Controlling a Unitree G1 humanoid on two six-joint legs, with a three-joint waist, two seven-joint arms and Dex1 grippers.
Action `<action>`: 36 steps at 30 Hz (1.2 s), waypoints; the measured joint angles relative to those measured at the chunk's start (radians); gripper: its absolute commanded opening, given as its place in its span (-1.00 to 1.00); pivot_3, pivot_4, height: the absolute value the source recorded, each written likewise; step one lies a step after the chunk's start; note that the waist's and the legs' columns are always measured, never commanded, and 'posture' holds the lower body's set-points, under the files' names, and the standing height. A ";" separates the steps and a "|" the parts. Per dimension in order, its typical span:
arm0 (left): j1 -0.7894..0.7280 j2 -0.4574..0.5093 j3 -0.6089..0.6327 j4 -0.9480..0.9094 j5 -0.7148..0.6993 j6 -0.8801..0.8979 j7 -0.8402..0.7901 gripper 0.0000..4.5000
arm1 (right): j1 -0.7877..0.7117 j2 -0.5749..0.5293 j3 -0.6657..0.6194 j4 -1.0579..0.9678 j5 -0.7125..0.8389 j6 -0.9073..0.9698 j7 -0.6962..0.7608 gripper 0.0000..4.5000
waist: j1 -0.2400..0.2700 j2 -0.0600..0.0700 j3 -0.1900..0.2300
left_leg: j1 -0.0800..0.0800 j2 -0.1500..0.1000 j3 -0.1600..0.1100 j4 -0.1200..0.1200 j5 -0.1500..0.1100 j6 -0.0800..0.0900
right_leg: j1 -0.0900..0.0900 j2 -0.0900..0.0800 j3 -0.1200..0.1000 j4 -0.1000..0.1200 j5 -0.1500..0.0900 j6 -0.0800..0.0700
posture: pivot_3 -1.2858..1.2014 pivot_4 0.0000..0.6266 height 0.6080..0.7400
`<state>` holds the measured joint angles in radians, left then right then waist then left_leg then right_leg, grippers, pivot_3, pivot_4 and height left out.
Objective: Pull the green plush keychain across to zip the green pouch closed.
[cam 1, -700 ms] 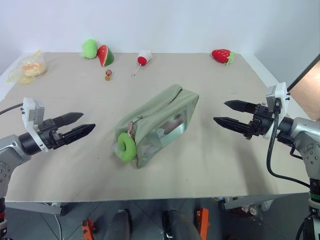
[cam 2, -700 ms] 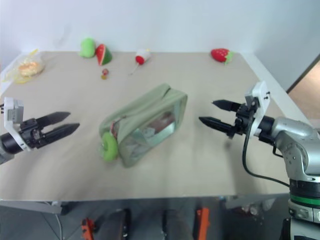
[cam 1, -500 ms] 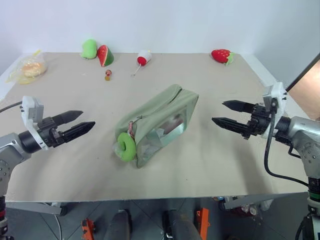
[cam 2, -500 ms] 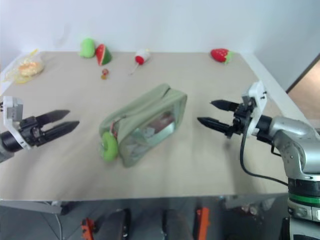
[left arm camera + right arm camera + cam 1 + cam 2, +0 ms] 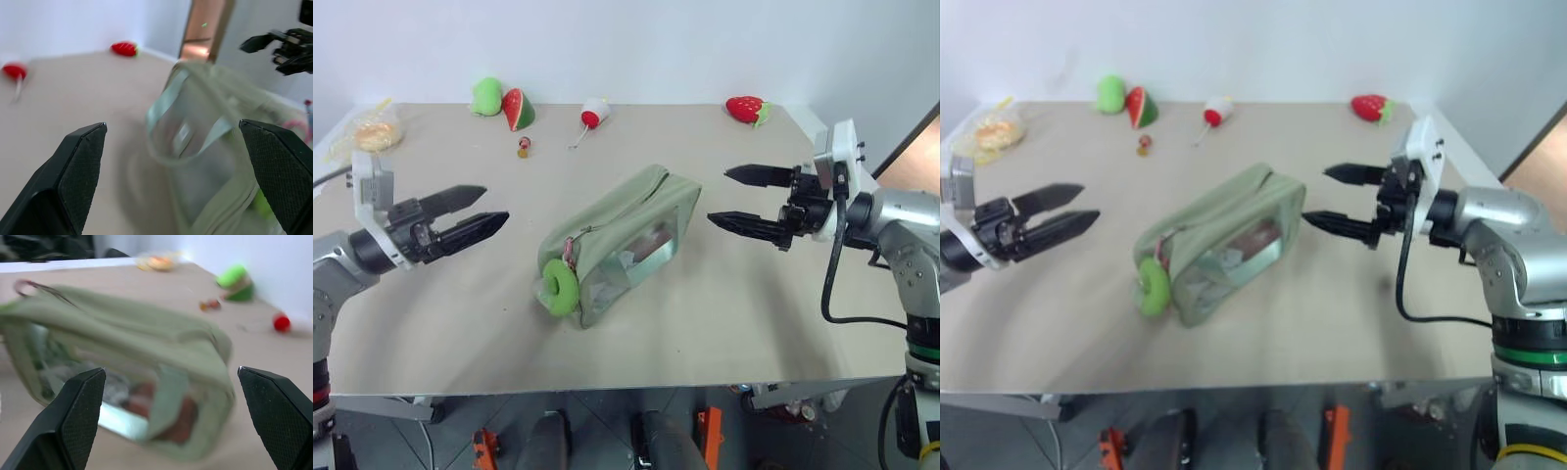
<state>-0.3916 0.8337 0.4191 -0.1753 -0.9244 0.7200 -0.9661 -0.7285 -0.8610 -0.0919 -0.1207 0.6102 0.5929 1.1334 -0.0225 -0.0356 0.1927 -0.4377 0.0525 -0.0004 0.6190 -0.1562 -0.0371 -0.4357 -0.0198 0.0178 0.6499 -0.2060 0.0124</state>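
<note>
- Keychain (image 5: 559, 285), a small bright green plush ring on a short reddish cord, hangs at the near-left end of the pouch (image 5: 622, 242), resting against that end on the table (image 5: 460, 313).
- Pouch is a boxy sage-green fabric bag lying at a slant mid-table, its clear plastic side panel facing the robot and something reddish showing dimly inside.
- Left gripper (image 5: 480, 209) hovers near the keychain end and right gripper (image 5: 737, 198) just beside the far end; both have their fingers wide apart and hold nothing.
- Risk: the soft ring could squash and slip out of a shallow pinch, so a tug might pull the plush free rather than move the slider.
- Risk: the light, limp pouch would likely slide or crumple along the smooth table if the far end is not pinned, and the zip would stay open.
- Risk: closing on the slick plastic panel rather than fabric could give poor hold.
</note>
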 measured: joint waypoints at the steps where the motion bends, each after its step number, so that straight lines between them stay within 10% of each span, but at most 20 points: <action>1: -0.022 0.011 -0.009 -0.006 -0.008 0.008 -0.007 1.00 | -0.040 -0.001 0.022 -0.004 -0.006 -0.006 0.023 0.99 | 0.000 0.000 0.000 | 0.000 0.000 0.000 0.000 0.000 0.000 | 0.000 0.000 0.000 0.000 0.000 0.000 | 0.03 -0.52 1.00; 22: -0.071 0.041 -0.100 -0.132 -0.085 0.066 -0.068 1.00 | -0.302 0.201 0.434 0.299 -0.359 -0.371 0.360 0.99 | 0.000 0.000 0.000 | 0.000 0.001 0.000 0.000 0.000 0.000 | -0.001 0.002 0.000 0.002 0.002 0.004 | 0.03 -0.52 1.00; 36: -0.041 0.042 -0.094 -0.124 -0.085 0.063 -0.067 1.00 | -0.305 0.220 0.434 0.342 -0.387 -0.413 0.388 -0.99 | 0.000 0.000 0.000 | 0.000 0.002 0.000 0.000 0.000 0.000 | -0.001 0.003 0.000 0.002 0.002 0.003 | 0.03 -0.52 1.00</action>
<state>-0.4330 0.8752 0.3248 -0.2992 -1.0096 0.7828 -1.0327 -1.0334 -0.6411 0.3417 0.2210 0.2232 0.1800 1.5209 -0.0221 -0.0357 0.1926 -0.4376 0.0545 -0.0007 0.6194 -0.1561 -0.0375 -0.4366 -0.0172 0.0181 0.6521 -0.2036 0.0150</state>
